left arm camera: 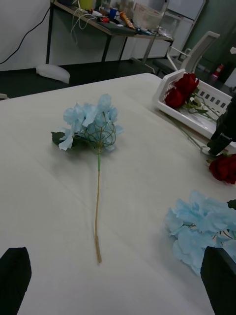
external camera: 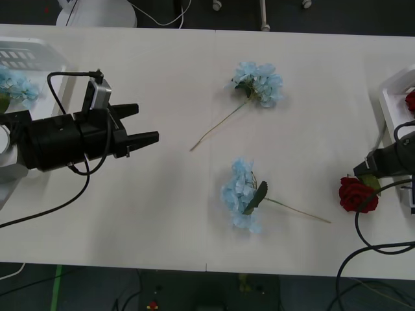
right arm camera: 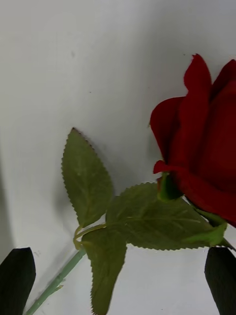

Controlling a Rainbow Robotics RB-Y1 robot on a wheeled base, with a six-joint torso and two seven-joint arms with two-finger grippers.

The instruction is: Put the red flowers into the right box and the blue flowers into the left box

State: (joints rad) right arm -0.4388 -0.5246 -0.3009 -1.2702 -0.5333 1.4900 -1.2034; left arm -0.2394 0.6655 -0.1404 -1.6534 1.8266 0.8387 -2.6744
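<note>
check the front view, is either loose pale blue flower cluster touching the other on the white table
No, the farther blue flower cluster and the nearer one lie apart on the table.

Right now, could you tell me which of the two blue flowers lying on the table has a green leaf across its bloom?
The nearer blue flower; the farther one has its leaf under the bloom.

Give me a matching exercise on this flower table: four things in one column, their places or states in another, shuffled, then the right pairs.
Things:
1. left gripper
2. right gripper
3. far blue flower
4. right box

Places or states:
A. lies loose on the table, stem pointing toward the left gripper
B. hovers low over a red rose on the table, fingers open either side of its leaves
C. holds red roses already
D. open and holding nothing, over the table's left half

Pairs: 1-D, 2-B, 3-A, 4-C
</note>
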